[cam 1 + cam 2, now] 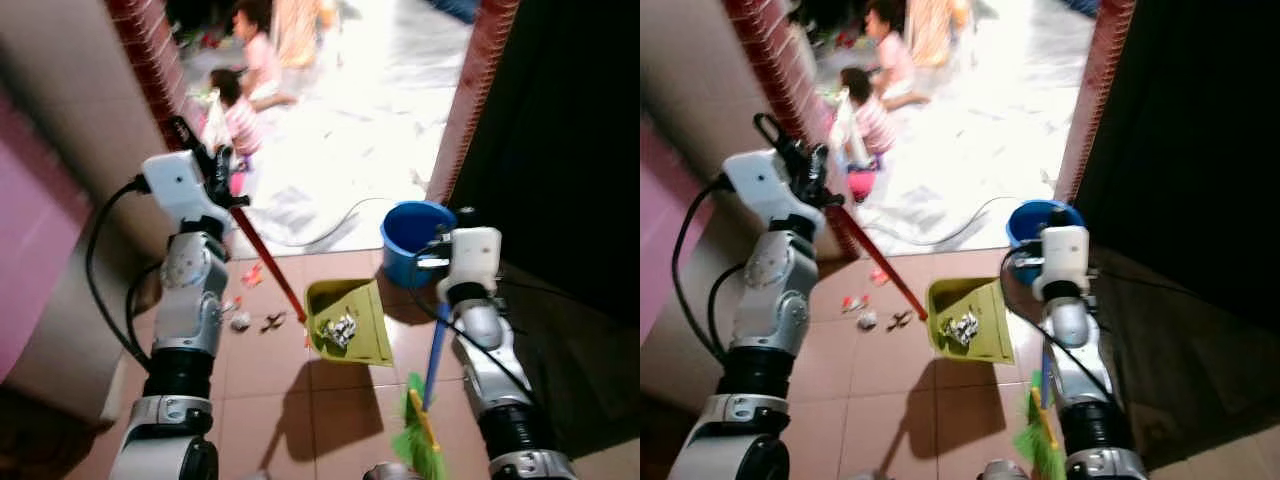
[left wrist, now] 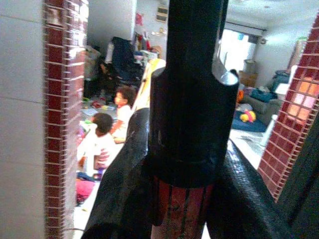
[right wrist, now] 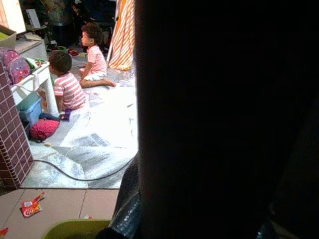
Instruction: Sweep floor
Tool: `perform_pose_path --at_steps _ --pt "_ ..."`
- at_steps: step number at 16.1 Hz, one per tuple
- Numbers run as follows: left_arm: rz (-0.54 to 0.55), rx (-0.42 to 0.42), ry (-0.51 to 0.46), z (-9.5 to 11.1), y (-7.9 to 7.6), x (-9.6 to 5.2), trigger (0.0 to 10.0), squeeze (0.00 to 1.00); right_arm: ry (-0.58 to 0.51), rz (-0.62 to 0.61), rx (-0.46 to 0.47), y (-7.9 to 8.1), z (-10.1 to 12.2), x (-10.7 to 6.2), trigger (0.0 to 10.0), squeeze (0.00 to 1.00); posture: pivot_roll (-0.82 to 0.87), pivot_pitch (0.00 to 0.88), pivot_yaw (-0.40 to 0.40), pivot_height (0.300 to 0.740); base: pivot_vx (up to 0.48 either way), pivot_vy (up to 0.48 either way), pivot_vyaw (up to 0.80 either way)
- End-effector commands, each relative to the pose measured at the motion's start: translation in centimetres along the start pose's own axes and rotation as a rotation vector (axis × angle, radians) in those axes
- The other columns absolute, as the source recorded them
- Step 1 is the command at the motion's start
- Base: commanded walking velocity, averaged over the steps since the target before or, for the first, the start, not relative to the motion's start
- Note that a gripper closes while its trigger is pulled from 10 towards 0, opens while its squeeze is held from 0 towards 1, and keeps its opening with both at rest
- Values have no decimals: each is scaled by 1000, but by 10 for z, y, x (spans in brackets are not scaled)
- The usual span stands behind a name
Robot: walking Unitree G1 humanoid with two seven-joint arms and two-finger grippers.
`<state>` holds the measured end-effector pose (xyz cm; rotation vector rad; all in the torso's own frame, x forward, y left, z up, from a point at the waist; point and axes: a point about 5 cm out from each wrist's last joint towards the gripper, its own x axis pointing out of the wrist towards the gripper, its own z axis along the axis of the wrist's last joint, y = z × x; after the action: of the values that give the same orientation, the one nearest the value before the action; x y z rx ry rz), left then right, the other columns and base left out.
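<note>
My left gripper [image 1: 228, 192] is shut on the top of a long red handle [image 1: 268, 262]. The handle slants down to a yellow-green dustpan [image 1: 365, 335] held above the tiled floor. Crumpled litter [image 1: 340, 328] lies inside the pan. In the left wrist view the black fingers [image 2: 124, 184] clamp the handle's black cap [image 2: 192, 124]. My right gripper [image 1: 440, 262] is shut on a blue broom handle [image 1: 436, 350]. The green bristles [image 1: 420, 440] rest on the floor just right of the pan. Loose scraps [image 1: 240, 320] and a red wrapper [image 1: 252, 272] lie left of the pan.
A blue bucket [image 1: 412, 238] stands behind the dustpan by the right brick-tiled post [image 1: 470, 90]. Another brick post [image 1: 150, 60] flanks the doorway on the left. Two people [image 1: 240, 110] sit on the bright floor beyond. A cable [image 1: 330, 228] curves across the threshold.
</note>
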<state>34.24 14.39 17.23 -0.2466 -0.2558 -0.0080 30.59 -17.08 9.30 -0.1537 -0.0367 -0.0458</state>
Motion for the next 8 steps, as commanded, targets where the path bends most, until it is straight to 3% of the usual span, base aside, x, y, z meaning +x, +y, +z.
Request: perform_pose_path --at_steps 1,4,8 --pt "-22 -31 -112 28 -9 10 10000 0 -44 3 -9 0 7 2 10000 0 -189 0 96 740 304 0 -800" --pt "-25 -46 -117 32 -13 11 10000 0 -40 9 -10 -2 6 1 10000 0 -194 0 95 740 303 0 -579" --pt "-33 -86 -130 38 -19 12 10000 0 -28 30 -23 -1 2 -1 10000 0 -195 0 91 740 308 0 0"
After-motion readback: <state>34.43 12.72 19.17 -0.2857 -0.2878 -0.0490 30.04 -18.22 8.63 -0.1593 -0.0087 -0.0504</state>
